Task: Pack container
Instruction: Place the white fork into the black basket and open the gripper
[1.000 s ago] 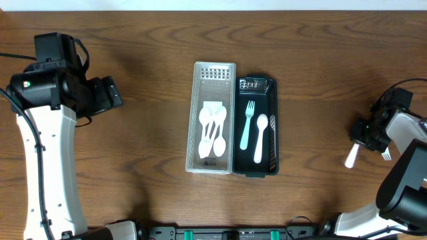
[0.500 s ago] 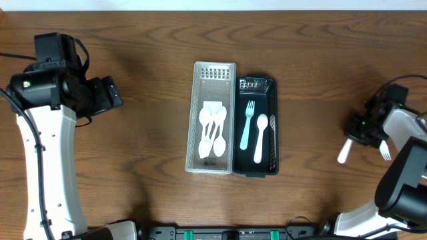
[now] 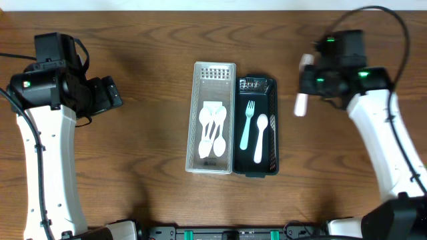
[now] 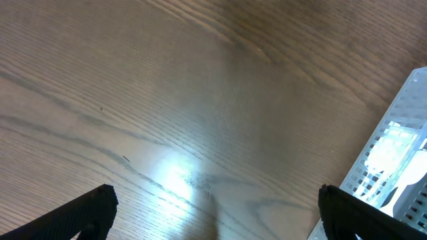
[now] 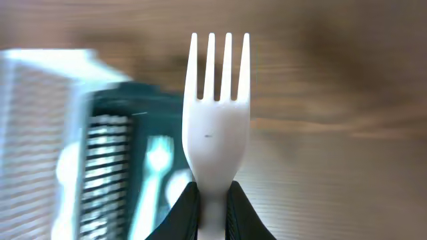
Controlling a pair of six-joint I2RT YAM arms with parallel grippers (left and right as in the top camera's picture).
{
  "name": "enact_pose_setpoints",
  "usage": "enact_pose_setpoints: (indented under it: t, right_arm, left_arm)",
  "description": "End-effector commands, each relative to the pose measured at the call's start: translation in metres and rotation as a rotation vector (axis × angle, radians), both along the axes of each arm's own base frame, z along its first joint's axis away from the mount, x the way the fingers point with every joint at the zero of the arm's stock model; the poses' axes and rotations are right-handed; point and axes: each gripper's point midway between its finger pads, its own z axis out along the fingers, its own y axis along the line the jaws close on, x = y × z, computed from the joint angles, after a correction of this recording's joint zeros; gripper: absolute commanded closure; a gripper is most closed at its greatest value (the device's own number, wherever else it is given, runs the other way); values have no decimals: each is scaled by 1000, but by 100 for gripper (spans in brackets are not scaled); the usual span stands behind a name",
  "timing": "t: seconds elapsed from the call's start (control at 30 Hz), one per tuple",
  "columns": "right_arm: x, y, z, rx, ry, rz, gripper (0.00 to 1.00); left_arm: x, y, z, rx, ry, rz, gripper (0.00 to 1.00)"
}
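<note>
Over the last second the right end effector (image 5: 212, 200), clamped on the white fork (image 5: 215, 127), left the right edge of the desk and travelled inward and toward the far edge. It ended just beside the black tray (image 3: 255, 173), on the side facing the right edge. The right arm swung across with it.

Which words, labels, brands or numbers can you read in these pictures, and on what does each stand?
None can be read. The white fork, white basket and dark tray show no print; the shiny patch at the tray's top end is too small to tell.
</note>
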Motion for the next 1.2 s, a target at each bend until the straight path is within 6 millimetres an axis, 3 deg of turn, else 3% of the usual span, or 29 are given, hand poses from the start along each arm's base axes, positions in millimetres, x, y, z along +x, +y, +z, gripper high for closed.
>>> enact_pose_setpoints:
  t: [0.0,0.23,0.43,0.57,0.63,0.7,0.87,0.97,1.07,1.17]
  right_arm:
    - [-10,36,-11,8,47,-13,99]
    - [-25,76,-57,-88,153,22,99]
    - [-34,84,-111,-150,291,43,96]
    - [-36,83,-125,-173,324,60,83]
    - [-35,83,-125,-178,318,77,66]
    - [-33,83,-121,-184,302,106,59]
    - [-29,76,-97,-183,263,126,54]
    - [-17,55,-55,-181,176,109,47]
    - [-2,18,4,-162,43,54,26]
    - [2,-45,57,-163,-81,-59,19]
  left_arm:
    - [-1,-1,-3,-9,11,3,2]
    - [-1,-1,-3,-9,11,3,2]
    - [-1,-1,-3,-9,11,3,2]
    - [-1,-1,-3,-9,11,3,2]
    - [-1,-1,-3,-9,11,3,2]
    - [-1,-1,-3,-9,11,3,2]
    - [-2,-1,-3,-9,11,2,2]
    - [-2,-1,-3,-9,11,3,2]
    - [-1,-1,-3,-9,11,2,2]
    - [-1,-1,-3,-9,11,2,2]
